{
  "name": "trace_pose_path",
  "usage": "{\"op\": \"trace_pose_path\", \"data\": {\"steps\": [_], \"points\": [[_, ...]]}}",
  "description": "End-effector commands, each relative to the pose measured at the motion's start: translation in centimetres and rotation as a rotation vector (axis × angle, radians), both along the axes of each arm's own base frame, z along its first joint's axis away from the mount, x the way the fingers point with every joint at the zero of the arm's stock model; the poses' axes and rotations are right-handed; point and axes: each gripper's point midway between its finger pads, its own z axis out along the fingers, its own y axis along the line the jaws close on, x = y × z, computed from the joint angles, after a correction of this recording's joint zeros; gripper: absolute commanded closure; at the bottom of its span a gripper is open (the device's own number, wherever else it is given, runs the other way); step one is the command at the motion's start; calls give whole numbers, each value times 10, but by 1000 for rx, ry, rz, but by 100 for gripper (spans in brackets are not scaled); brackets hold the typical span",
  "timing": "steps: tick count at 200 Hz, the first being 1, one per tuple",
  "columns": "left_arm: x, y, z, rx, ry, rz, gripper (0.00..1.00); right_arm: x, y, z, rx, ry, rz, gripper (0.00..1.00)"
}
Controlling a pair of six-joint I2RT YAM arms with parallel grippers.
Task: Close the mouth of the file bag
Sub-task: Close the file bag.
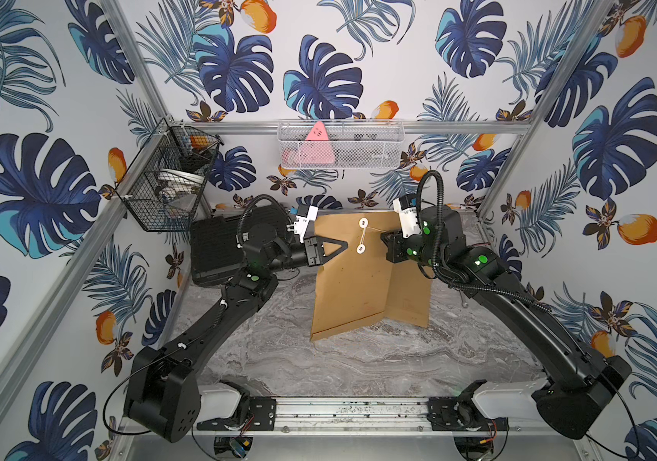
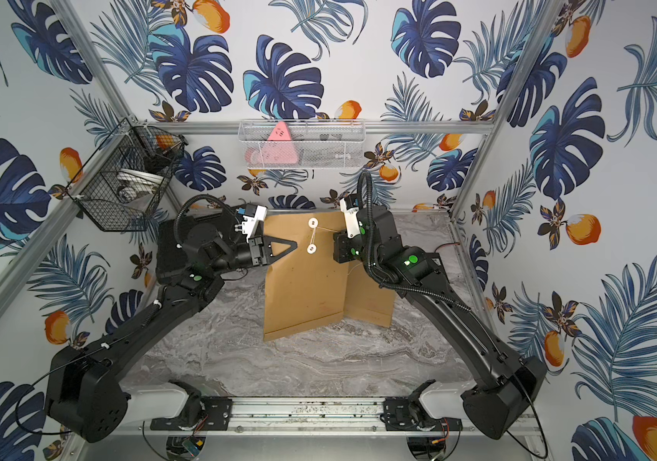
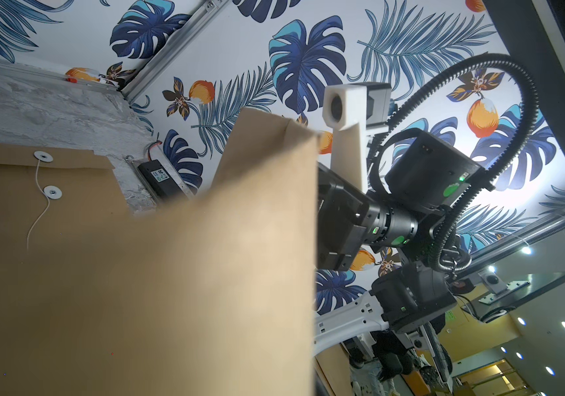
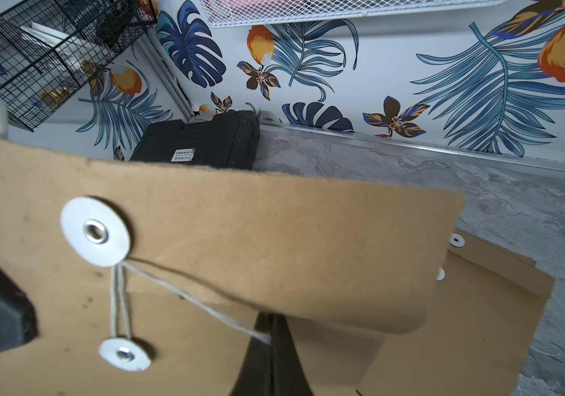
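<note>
At centre, the clenched left claw (image 1: 344, 242) seems to pin the brown paper file bag (image 1: 350, 295) so the right claw (image 4: 269, 337), pinching the white string (image 4: 188, 296), can wind it.

At my left, a black case (image 1: 215, 251) sits in the back corner of the grey marbled tabletop (image 1: 358, 367). Above it a black wire basket (image 1: 167, 179) hangs on the side wall. A white mesh basket (image 1: 358, 149) on the back wall holds a pink triangular piece (image 1: 317, 137).

Brown paper bag (image 1: 350, 287) with white discs (image 1: 363, 222), grey marbled bench (image 1: 318, 367), walls (image 1: 398, 72) printed with blue leaves and orange fruit.
</note>
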Motion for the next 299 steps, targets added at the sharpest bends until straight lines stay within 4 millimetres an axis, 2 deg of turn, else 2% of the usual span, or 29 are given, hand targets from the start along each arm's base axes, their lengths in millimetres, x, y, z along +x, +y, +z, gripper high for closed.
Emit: {"op": "trace_pose_path", "data": {"steps": [1, 54, 91, 139, 165, 210, 262, 299], "points": [[-6, 1, 9, 4, -61, -20, 100, -5, 1, -4, -9, 44, 21, 100], [-3, 3, -10, 99, -61, 11, 100, -14, 1, 7, -14, 126, 32, 100], [-1, 3, -11, 104, -67, 21, 100, -17, 2, 16, -18, 147, 44, 100], [-6, 1, -11, 109, -76, 6, 100, -1, 1, 20, -53, 150, -5, 100], [-10, -2, -12, 112, -74, -3, 100, 9, 7, 16, -72, 172, -7, 100], [-12, -8, -23, 138, -61, -7, 100, 17, 15, 24, -65, 171, -6, 100], [-14, -16, -29, 146, -52, -17, 100, 14, 32, 22, -93, 178, 19, 100], [-10, -14, -35, 174, -37, 11, 100, 4, 45, 20, -158, 154, 29, 100]]}}
